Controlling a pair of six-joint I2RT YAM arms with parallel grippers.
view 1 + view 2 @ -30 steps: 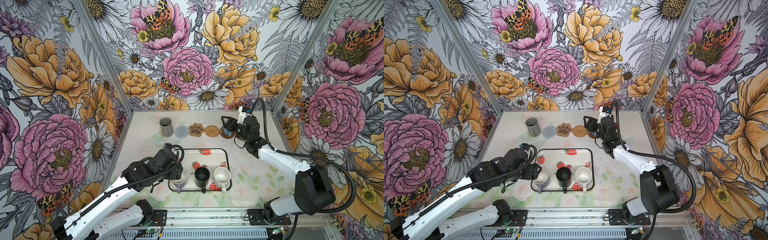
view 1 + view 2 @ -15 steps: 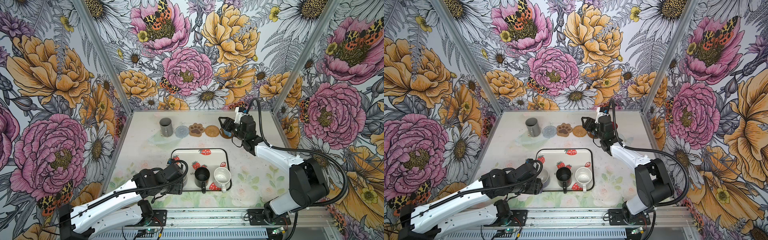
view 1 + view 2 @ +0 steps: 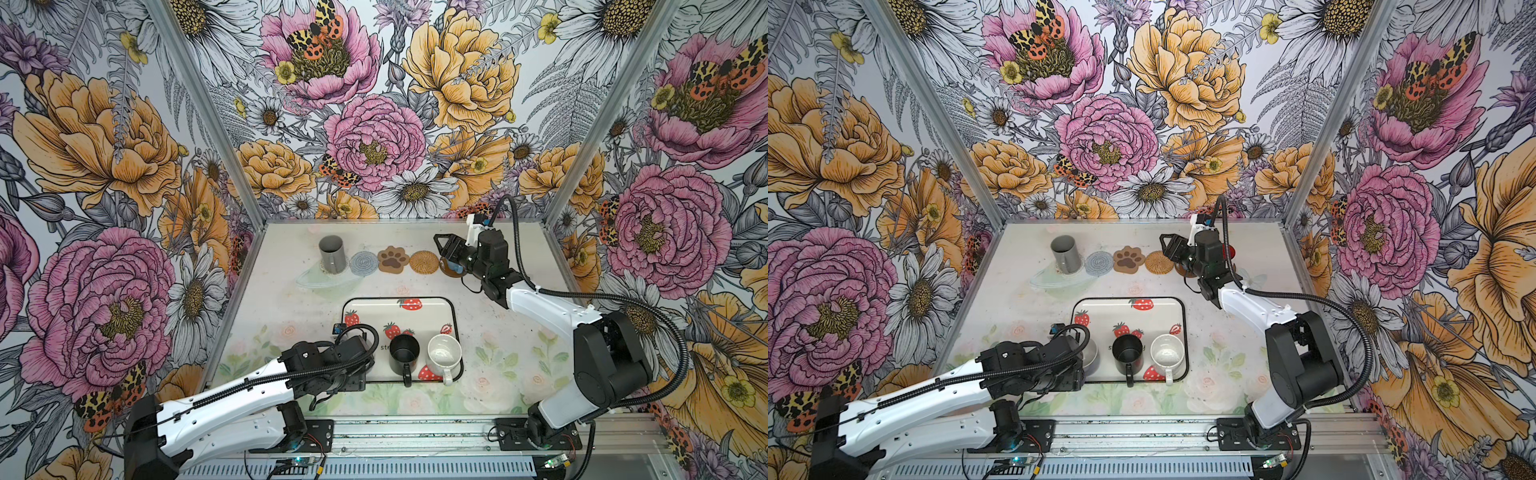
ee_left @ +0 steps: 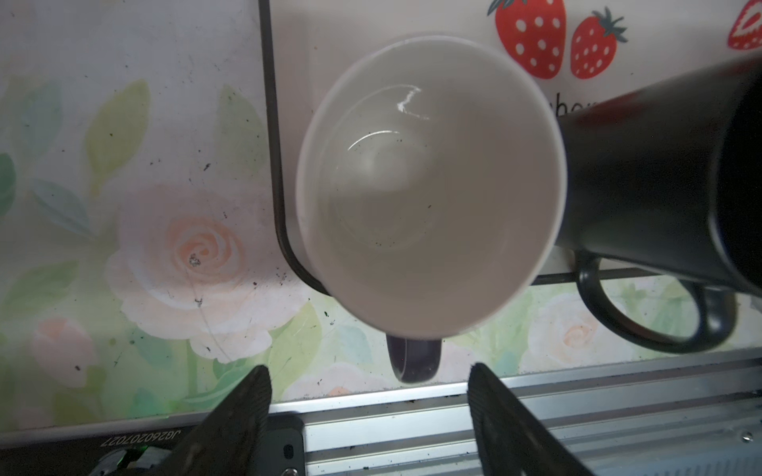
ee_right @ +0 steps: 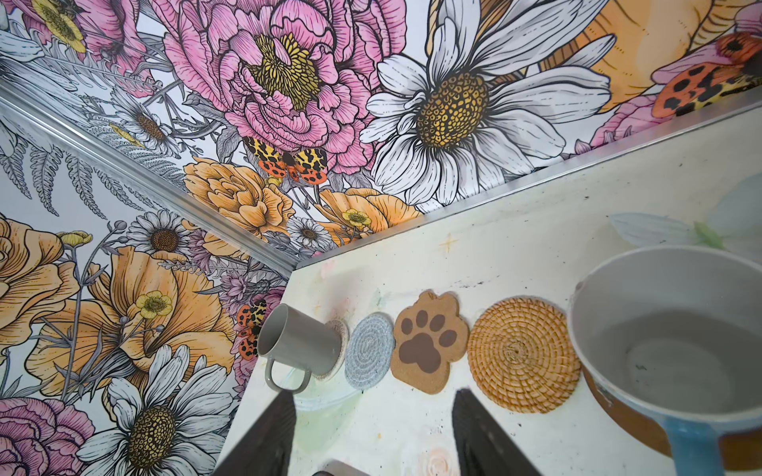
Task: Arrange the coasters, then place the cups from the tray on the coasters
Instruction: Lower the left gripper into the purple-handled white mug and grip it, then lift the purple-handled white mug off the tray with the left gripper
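Lavender cup [image 4: 429, 185] upright in the near left corner of the tray [image 3: 399, 299], white inside, dark handle [image 4: 414, 358] turned toward the metal rail [image 4: 536, 412]. Right over it, the left gripper [image 4: 367, 371]: wide open, holding nothing, one finger on each side of the handle but not touching it. Just beside the lavender cup, the black cup [image 3: 404, 353], too close to tell if touching. Next along, the white speckled cup [image 3: 444, 353].

Most likely the step now: grab the lavender cup.
- Go down slowly and straight.
- Keep the handle in the middle of the two fingers.
- Squeeze softly, not hard.
- Lift straight up first, to keep from knocking the black cup.
- Hold the cup level.
- Carry it to a free spot in the far row: grey-white woven coaster [image 3: 364, 263], paw coaster [image 3: 392, 259] or rattan coaster [image 3: 424, 262].
- Set it down in the middle.

Also in that row: tall grey cup [image 3: 332, 254] on a pale coaster [image 5: 339, 329] at one end, light blue cup [image 5: 676, 329] on a dark brown coaster [image 5: 626, 424] at the other. Beside the light blue cup, the right gripper [image 5: 375, 395], open and empty.

Under it all, a white table [image 3: 291, 299] with pale painted roses and leaves, dotted with little dark specks. All around, walls [image 3: 374, 145] full of big pink, orange and white flowers and spotted moths.
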